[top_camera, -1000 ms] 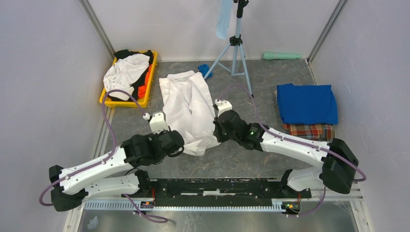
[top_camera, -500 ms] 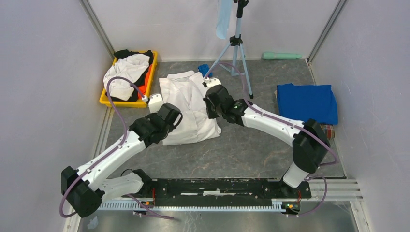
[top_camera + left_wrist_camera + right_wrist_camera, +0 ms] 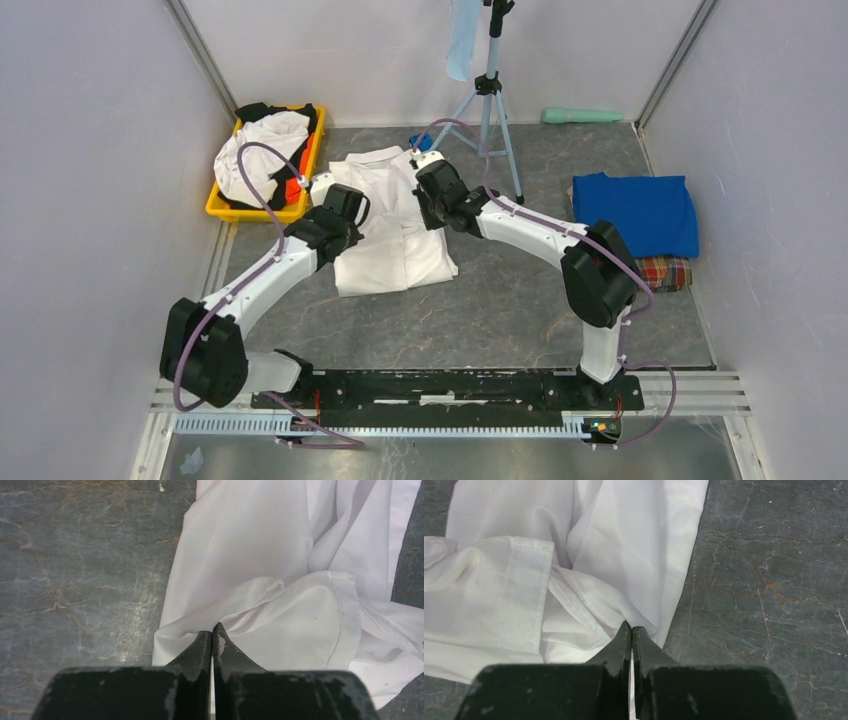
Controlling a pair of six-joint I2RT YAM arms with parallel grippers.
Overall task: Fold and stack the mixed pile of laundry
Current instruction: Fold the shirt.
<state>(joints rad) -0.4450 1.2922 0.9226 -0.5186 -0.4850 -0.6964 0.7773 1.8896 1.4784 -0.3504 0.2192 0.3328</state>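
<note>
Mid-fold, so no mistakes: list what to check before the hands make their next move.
1. Left hand pinching the white shirt: ok.
2. Right hand pinching the shirt's other side: ok.
3. Carried edge lined up square: cannot tell, hidden in the top view.
4. Right-side purple cable clear of the tripod: cannot tell, they overlap in the top view.
5. Stack spot ready, blue T-shirt folded flat, plaid cloth at its near edge: ok.
</note>
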